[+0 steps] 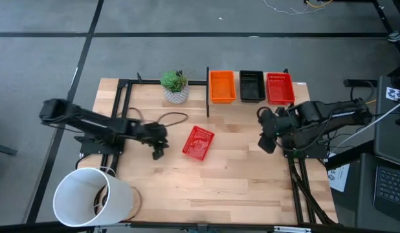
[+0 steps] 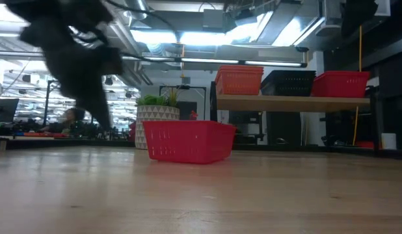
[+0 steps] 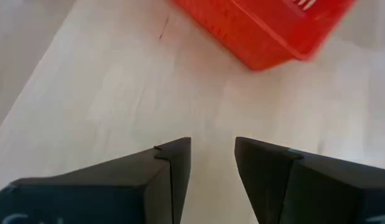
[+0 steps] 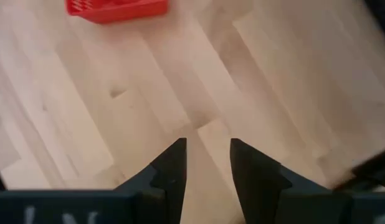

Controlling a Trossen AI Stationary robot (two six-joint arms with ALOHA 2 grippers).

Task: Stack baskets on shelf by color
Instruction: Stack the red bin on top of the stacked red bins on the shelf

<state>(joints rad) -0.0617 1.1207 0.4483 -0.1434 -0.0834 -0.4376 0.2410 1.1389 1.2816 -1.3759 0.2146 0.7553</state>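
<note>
A red basket [image 1: 199, 142] rests on its bottom on the tabletop, also seen in the low view [image 2: 188, 140], the left wrist view [image 3: 267, 28] and the right wrist view [image 4: 116, 9]. On the shelf [image 1: 252, 103] sit an orange basket [image 1: 222, 86], a black basket [image 1: 252, 85] and a red basket [image 1: 279, 88]. My left gripper [image 1: 158, 153] hangs open over bare table left of the loose red basket, its fingers [image 3: 174, 165] apart. My right gripper [image 1: 267, 145] is open over the table's right part, near the shelf.
A white patterned plant pot [image 1: 176, 86] stands left of the shelf at the far edge. A big white bucket [image 1: 90, 197] lies at the near left corner. A dark cable [image 1: 174, 118] loops by the pot. Bare wood stretches across the table's near middle [image 1: 213, 188].
</note>
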